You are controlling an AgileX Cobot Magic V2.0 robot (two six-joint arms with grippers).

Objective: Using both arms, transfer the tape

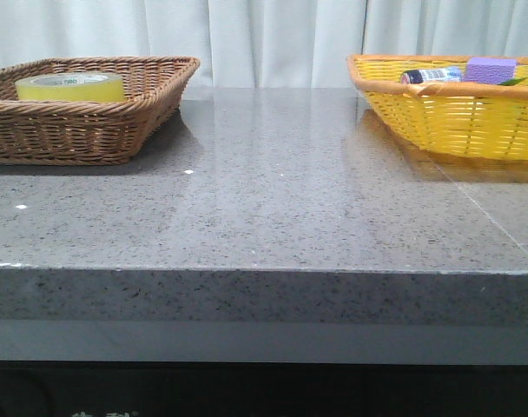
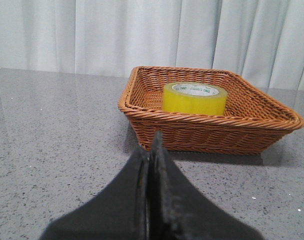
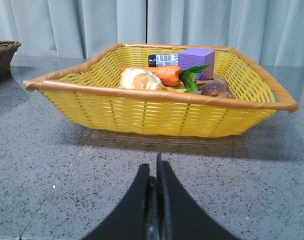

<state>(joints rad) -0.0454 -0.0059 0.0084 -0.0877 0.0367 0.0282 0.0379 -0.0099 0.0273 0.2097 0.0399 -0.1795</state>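
Left gripper (image 2: 149, 150): fingers pressed together, empty, low over the table (image 1: 264, 191).
Right gripper (image 3: 157, 172): together, empty, facing the yellow basket (image 3: 157, 107).
Tape (image 2: 194, 98): flat in the brown basket (image 2: 207, 127), core upward, straight ahead of the left gripper.
Nearer arm: left.

Polished grey speckled stone forms the tabletop (image 1: 273, 191), glossy enough to mirror the baskets. The brown basket (image 2: 207, 127) is woven wicker, rough and matt; the yellow basket (image 3: 152, 112) is woven too (smoother strands with a slight plastic sheen) under a tan rim. The tape (image 2: 195, 98) is translucent yellow film, shiny, on a white printed core. Both pincers, left (image 2: 150, 165) and right (image 3: 156, 187), look like matt black plastic. Pale cloth curtains (image 1: 273, 39) hang in soft folds.
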